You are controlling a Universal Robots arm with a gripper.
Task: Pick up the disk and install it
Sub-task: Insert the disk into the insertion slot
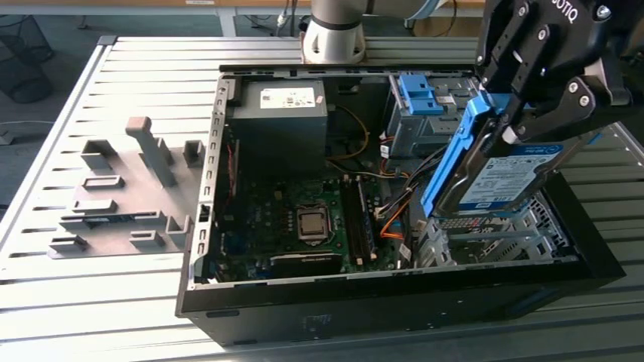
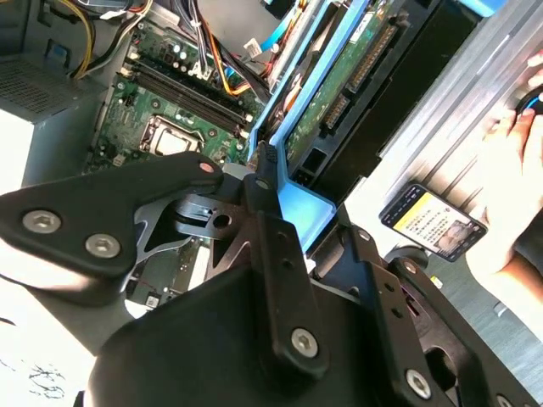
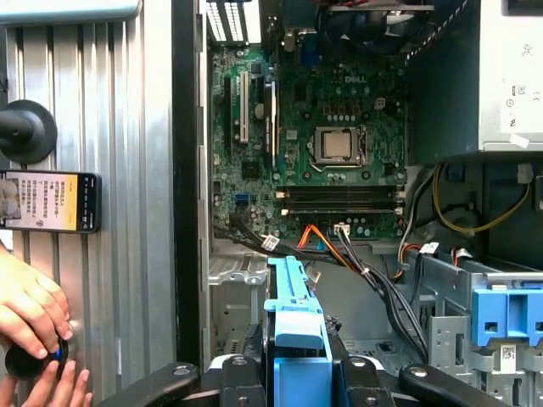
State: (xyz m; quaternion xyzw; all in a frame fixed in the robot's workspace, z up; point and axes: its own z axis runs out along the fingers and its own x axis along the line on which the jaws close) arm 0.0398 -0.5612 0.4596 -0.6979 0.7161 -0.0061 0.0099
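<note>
The disk, a silver drive with a white-and-blue label in a blue plastic carrier, hangs tilted on edge over the right side of the open computer case. My gripper is shut on its upper end, and its black fingers clamp the blue carrier. The disk's lower end hovers just above the silver drive cage inside the case. In the first wrist view the blue carrier runs out from between my fingers. In the second wrist view the disk's green circuit side faces the camera.
A blue latch piece with a metal cage and a silver-grey box with a white sticker sit at the case's back. Cables cross the motherboard. A grey fixture lies on the slatted table. A person's hand and a phone are beside the case.
</note>
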